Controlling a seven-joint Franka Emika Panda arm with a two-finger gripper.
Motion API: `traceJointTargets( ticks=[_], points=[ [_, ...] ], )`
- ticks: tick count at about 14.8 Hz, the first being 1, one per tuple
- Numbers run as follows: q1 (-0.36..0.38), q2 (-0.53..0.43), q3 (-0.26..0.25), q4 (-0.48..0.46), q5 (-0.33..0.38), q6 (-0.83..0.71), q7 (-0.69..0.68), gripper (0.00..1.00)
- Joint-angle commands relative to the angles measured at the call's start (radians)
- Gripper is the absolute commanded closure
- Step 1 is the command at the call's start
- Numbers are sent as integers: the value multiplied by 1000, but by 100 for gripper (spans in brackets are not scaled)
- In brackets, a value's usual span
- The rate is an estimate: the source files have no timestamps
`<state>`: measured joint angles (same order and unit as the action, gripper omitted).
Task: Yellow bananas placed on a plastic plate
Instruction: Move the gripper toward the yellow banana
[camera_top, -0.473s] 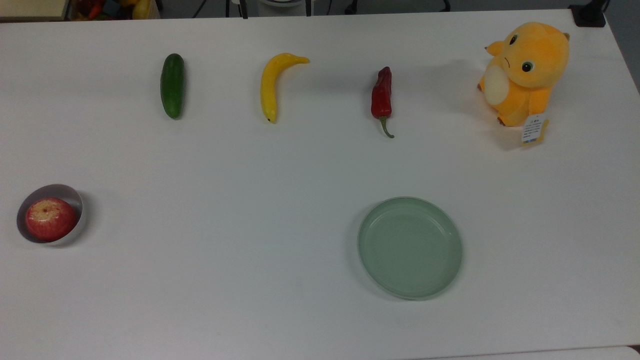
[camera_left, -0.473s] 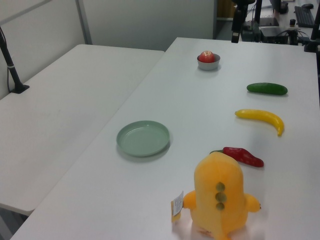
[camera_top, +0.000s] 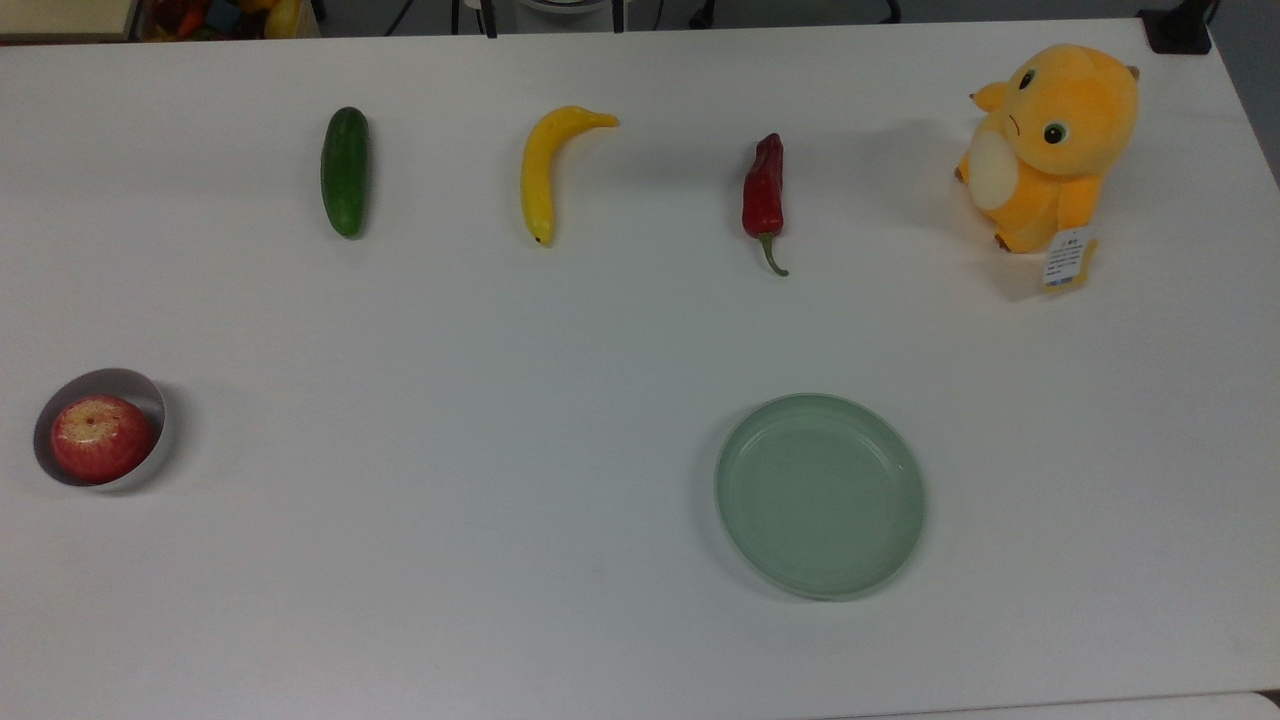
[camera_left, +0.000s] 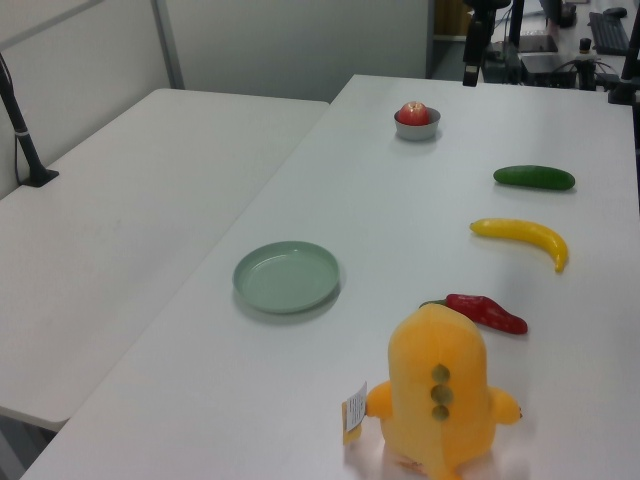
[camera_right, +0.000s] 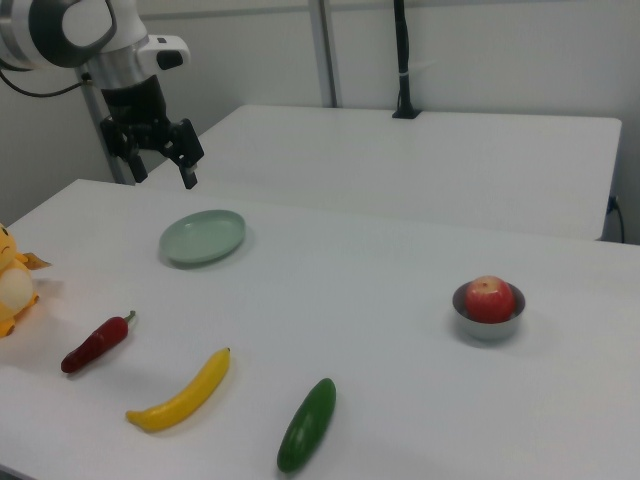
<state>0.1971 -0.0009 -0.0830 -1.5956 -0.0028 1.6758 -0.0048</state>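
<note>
The yellow banana (camera_top: 543, 171) lies flat on the white table between a cucumber and a chili, its stem bent toward the top view's right; I also see the banana (camera_left: 523, 238) (camera_right: 182, 393) in both side views. The pale mint-green plastic plate (camera_top: 819, 494) (camera_left: 287, 277) (camera_right: 203, 237) sits bare on the table, well apart from the banana. In the right view my gripper (camera_right: 156, 160) hangs in the air above and to the left of the plate, open, with nothing between its fingers.
A dark green cucumber (camera_top: 345, 171) and a red chili pepper (camera_top: 763, 195) flank the banana. An orange plush toy (camera_top: 1046, 148) stands at the top view's far right. A small grey bowl (camera_top: 150, 400) with a red apple (camera_top: 98, 439) sits at the top view's left.
</note>
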Motion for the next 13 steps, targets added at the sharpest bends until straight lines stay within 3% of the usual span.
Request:
traceJointTargets(
  ticks=[1, 5, 9, 13],
  points=[
    [2, -10, 3, -14, 10, 5, -21, 0],
    [16, -47, 14, -112, 9, 2, -89, 0],
    [38, -54, 51, -216, -3, -17, -89, 0],
    [27, -47, 54, -293, -6, -76, -81, 0]
  ],
)
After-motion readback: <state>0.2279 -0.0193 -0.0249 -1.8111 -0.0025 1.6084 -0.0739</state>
